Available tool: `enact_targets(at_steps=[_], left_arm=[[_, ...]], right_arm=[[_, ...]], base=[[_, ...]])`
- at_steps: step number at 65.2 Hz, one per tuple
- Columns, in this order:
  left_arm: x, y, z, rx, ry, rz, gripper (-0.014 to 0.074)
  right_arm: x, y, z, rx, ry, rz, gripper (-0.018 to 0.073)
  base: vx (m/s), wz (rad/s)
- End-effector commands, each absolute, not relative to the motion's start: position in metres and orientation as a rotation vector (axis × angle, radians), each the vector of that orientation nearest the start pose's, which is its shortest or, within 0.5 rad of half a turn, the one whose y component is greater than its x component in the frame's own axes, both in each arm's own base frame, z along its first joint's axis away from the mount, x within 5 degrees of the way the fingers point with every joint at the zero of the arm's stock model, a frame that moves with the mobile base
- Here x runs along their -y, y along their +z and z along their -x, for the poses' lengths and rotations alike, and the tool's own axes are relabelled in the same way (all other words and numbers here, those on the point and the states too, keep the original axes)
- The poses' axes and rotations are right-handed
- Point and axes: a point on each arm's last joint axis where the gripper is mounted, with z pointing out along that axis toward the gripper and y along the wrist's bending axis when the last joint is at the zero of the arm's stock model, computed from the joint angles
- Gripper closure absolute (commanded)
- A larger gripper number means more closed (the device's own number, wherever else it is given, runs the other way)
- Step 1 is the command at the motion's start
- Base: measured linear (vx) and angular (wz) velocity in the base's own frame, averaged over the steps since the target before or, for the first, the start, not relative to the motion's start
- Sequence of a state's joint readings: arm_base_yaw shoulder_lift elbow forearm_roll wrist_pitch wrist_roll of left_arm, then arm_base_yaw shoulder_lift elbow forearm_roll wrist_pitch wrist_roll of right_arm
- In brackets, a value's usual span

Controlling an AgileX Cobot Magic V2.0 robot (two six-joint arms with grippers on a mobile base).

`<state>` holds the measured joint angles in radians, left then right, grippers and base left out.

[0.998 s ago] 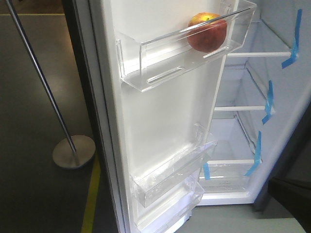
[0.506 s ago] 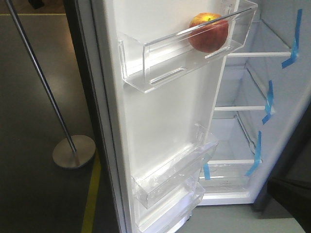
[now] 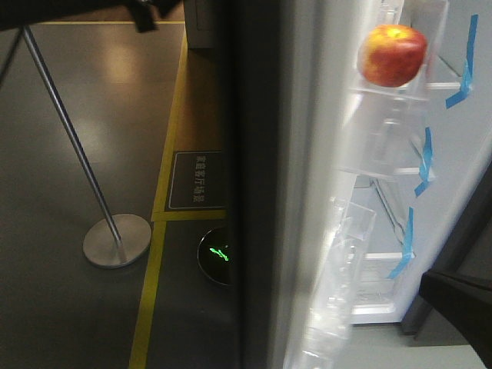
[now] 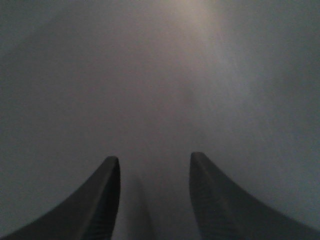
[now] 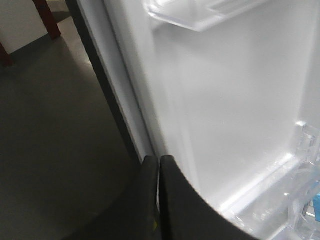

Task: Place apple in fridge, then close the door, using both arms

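Observation:
The red apple [image 3: 392,55] sits in the top clear bin of the door [image 3: 261,192]. The door is seen nearly edge-on, its dark-grey outer face toward me and its bins stacked along its right side. The fridge [image 3: 453,138] stands open behind it, with white shelves and blue tape strips [image 3: 424,161]. My left gripper [image 4: 155,160] is open and empty, its fingers close to a plain grey surface. My right gripper [image 5: 159,160] is shut and empty beside the door's white lining [image 5: 225,100]. A black arm part [image 3: 461,304] shows at the lower right.
A steel pole [image 3: 69,131] with a round base [image 3: 117,240] stands on the dark floor at left. A yellow floor line [image 3: 154,261], a floor sign [image 3: 196,181] and a round green-lit disc [image 3: 219,254] lie by the door. Red-brown furniture legs [image 5: 47,17] stand far off.
The door has swung from showing its white lining to nearly edge-on, toward the fridge. The apple rode with the top bin to the right. A black arm part now shows at top left.

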<state>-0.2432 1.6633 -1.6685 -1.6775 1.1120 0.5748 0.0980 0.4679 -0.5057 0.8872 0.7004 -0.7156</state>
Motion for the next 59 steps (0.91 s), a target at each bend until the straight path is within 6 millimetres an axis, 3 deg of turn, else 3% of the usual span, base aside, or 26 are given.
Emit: enact_targets(at_steps=[1, 17, 31, 46, 59], left_arm=[[0.176, 0.485, -0.288, -1.619, -1.883, -0.536, 0.0266], [0.177, 0.463, -0.294, -1.809, -1.601, -0.630, 0.0268], [0.172, 0.445, -0.302, -1.951, -1.320, -0.692, 0.0273], [0.165, 0.432, -0.311, -2.055, -1.091, -0.694, 0.0273], [0.159, 0.426, -0.316, -2.117, -0.975, -0.662, 0.0273]], right_arm=[[-0.052, 0.324, -0.083, -1.807, 0.607, 0.334, 0.0562], [-0.049, 0.327, -0.086, -1.771, 0.592, 0.291, 0.0560], [-0.037, 0.340, -0.093, -1.653, 0.436, 0.199, 0.0508], [-0.021, 0.376, -0.101, -1.477, 0.237, 0.111, 0.0274], [-0.007, 0.398, -0.143, -1.393, 0.046, -0.011, 0.0036]], base=[[0.00, 0.00], [0.00, 0.00], [0.00, 0.00], [0.00, 0.00], [0.00, 0.00]])
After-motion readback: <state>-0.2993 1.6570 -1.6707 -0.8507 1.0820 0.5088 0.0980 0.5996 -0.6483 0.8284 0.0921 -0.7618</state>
